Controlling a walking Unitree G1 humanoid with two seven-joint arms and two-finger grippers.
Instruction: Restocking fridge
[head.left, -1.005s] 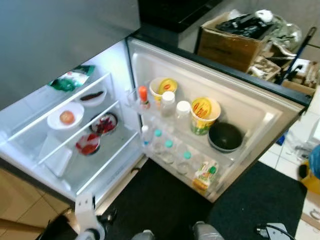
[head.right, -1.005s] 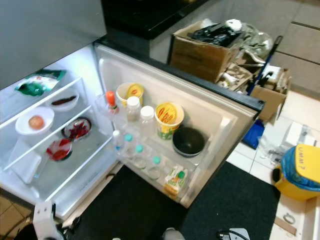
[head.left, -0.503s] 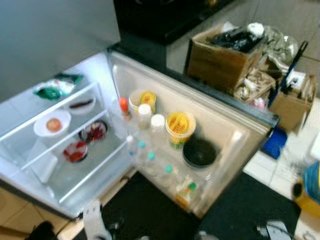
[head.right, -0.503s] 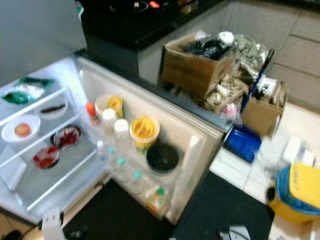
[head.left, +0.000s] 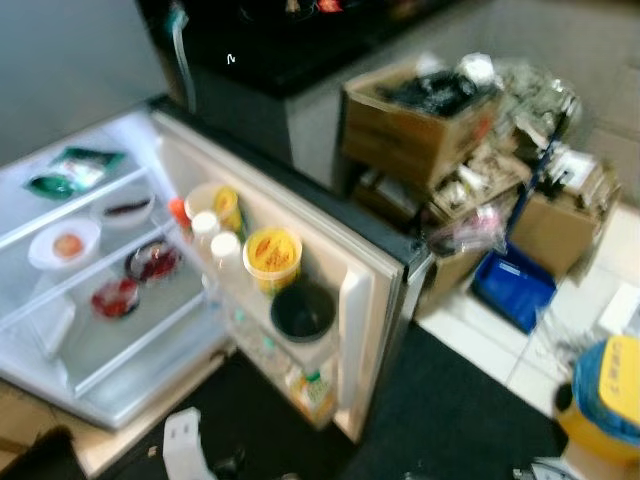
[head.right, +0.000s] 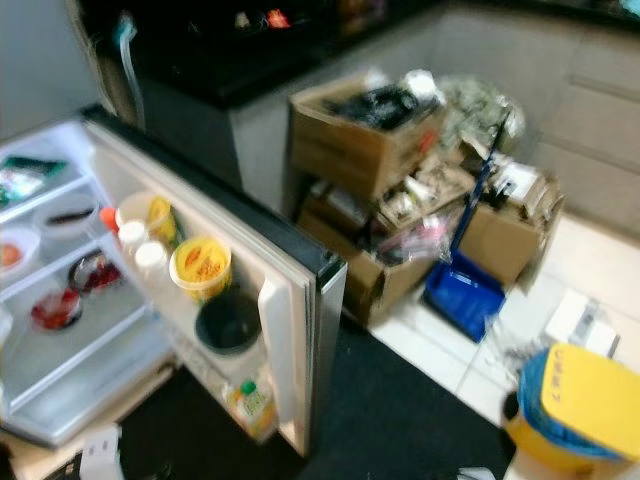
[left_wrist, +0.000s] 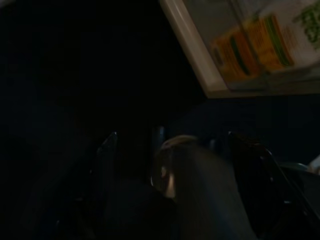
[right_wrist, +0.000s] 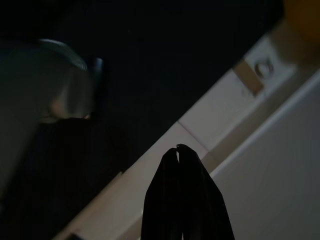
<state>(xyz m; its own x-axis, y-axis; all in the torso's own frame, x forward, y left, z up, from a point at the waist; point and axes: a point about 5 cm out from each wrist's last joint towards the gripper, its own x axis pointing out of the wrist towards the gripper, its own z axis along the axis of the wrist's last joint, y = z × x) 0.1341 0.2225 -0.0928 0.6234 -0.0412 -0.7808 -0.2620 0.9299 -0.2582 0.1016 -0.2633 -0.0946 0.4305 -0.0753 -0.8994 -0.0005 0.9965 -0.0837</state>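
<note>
Claw work is nil right now: both arms hang idle while I turn on my base. From the left eye, my view has swung rightward over the last second, so the open fridge (head.left: 110, 290) now sits at the left edge, whereas it filled the middle a second ago; that is my own turning, nothing in the fridge has moved. Its door shelf (head.left: 290, 340) carries a yellow tub (head.left: 272, 258), a dark bowl (head.left: 300, 312), white-capped bottles (head.left: 215, 235) and a juice carton (head.left: 312, 392); the inner shelves hold a plate with a fruit (head.left: 65, 243) and red dishes (head.left: 115, 297). I judge I am looking for stock to load, since neither arm carries anything. From the right eye, cardboard boxes (head.right: 365, 130) stuffed with clutter, a blue dustpan (head.right: 462, 297) and a yellow-lidded bucket (head.right: 575, 405) crowd the tiled floor to my right, and the door edge juts between me and them. From the left wrist, the left claw (left_wrist: 177, 165) shows dimly over the dark mat, its fingers (left_wrist: 102, 160) standing apart, with the juice carton above. From the right wrist, the right claw (right_wrist: 178, 149) points at pale floor tiles (right_wrist: 260, 185), its fingertips pressed together, empty.
</note>
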